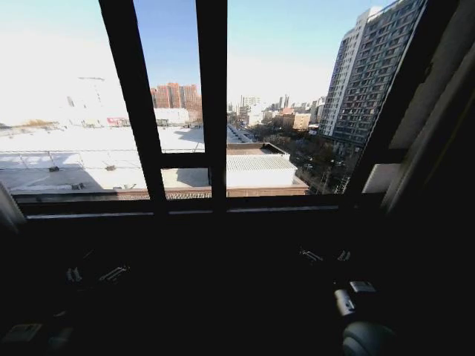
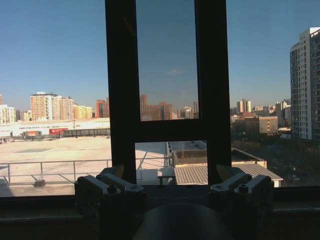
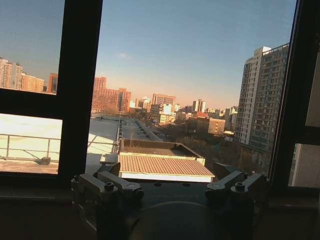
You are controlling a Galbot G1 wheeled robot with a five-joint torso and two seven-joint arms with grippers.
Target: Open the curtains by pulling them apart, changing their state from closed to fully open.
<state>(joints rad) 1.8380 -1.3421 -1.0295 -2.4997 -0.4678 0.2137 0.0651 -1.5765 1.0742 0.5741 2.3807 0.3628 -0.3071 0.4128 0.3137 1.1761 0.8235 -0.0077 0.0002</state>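
The curtains are drawn off the glass. A pale fold of one curtain [image 1: 6, 211] shows at the far left edge of the head view. A pale slanted strip [image 1: 444, 96] at the far right looks like the other panel, though I cannot tell for sure. My left gripper [image 1: 93, 273] hangs low below the sill, open, with nothing between its fingers [image 2: 116, 181]. My right gripper [image 1: 327, 256] is also low below the sill and open, its fingers [image 3: 120, 184] holding nothing. Both wrist views look through bare glass at the city.
Dark window frame bars [image 1: 211, 104] cross the glass, with a horizontal bar [image 1: 185, 159] between them. The sill [image 1: 223, 211] runs across just above both grippers. A pale grey rounded part of the right arm [image 1: 364, 337] sits at the bottom right.
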